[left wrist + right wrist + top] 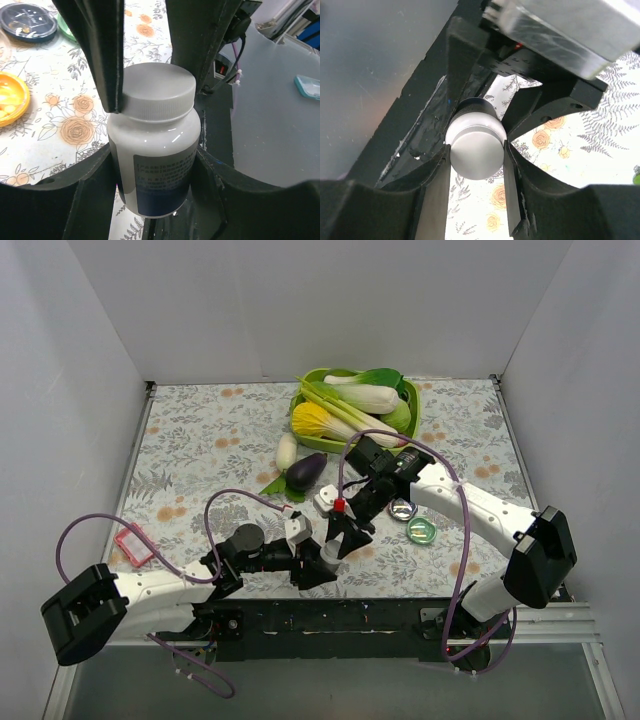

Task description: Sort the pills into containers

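The desk (200, 440), under a flowered cloth, carries a lime tray (412, 392) of greens at 12 o'clock. An eggplant (306, 471) and a white radish (286, 451) lie just in front of the tray. A pink frame (133, 544) lies well apart at 9 o'clock. Near the front edge my left claw (152, 185) is clamped on the body of a white bottle (155, 160), and my right claw (476, 155) pinches its cap (157, 92) from above. My own arms crowd that spot. At 2 to 3 o'clock from the bottle sit the blue dish (402, 510) and the green dish (422, 530), just beside each other. The orange dish (10, 95) shows at 9 o'clock in my left wrist view and holds yellowish pills (5, 107).
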Controlling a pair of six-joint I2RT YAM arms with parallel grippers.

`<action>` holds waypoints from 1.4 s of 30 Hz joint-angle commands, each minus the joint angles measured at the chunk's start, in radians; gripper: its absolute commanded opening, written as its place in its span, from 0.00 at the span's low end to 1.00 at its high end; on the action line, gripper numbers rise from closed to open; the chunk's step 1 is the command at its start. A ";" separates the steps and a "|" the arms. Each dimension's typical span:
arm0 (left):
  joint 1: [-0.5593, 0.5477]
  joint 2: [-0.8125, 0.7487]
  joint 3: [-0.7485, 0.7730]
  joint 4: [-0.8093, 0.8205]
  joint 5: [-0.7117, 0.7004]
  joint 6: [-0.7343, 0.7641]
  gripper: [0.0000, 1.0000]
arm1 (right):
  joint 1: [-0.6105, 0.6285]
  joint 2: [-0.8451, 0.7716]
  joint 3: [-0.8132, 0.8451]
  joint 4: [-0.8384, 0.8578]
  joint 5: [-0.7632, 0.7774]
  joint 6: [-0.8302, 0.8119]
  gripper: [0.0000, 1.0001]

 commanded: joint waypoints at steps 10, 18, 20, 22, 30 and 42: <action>-0.001 -0.042 0.006 0.096 -0.229 -0.005 0.04 | -0.001 -0.011 -0.067 0.227 0.050 0.490 0.02; -0.001 -0.128 -0.031 0.025 -0.247 -0.042 0.65 | -0.028 -0.084 -0.106 0.207 0.108 0.419 0.02; -0.001 -0.154 -0.037 -0.002 -0.272 -0.048 0.73 | -0.032 -0.106 -0.126 0.209 0.123 0.407 0.02; -0.001 -0.195 -0.044 -0.025 -0.290 -0.050 0.78 | -0.044 -0.120 -0.135 0.207 0.151 0.402 0.02; 0.000 -0.317 -0.016 -0.200 -0.454 -0.073 0.98 | -0.185 -0.225 -0.225 0.170 0.363 0.382 0.02; 0.004 -0.229 0.124 -0.444 -0.620 -0.231 0.98 | -0.609 -0.399 -0.275 0.164 0.622 0.326 0.04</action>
